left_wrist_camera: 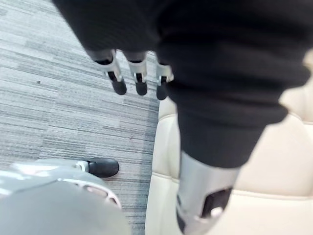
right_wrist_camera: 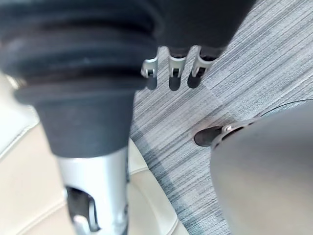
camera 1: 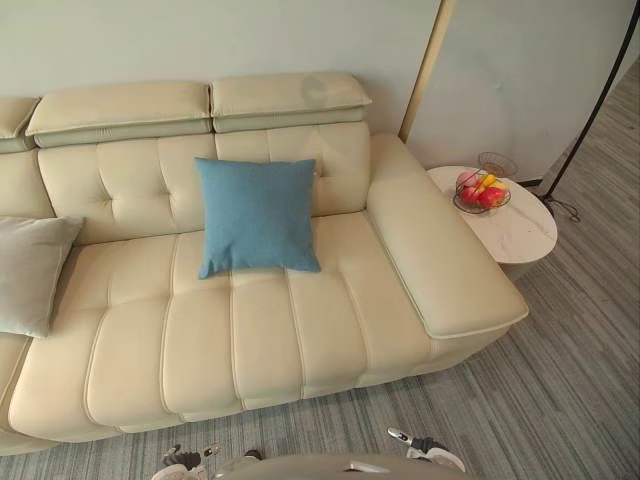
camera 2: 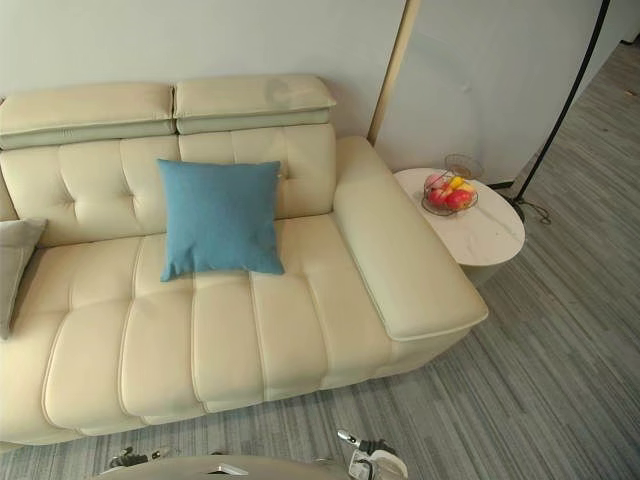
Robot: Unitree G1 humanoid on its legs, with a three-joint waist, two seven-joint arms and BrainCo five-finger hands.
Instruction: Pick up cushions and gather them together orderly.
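Two cushions lie on one cream sofa (camera 1: 260, 330): a blue cushion (camera 1: 257, 215) at the middle and a grey cushion (camera 1: 28, 272) at nine o'clock. One round side table (camera 1: 520, 238) stands at three o'clock, carrying one wire bowl of fruit (camera 1: 481, 192)

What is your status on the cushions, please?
Left hand and right hand open, over the carpet, empty. Blue cushion leaning on the sofa back, grey cushion apart at the left end. Nothing lies between them.

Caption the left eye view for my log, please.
A square blue fabric cushion leans against the cream leather sofa, grey fabric cushion at left, wire fruit bowl on round white table.
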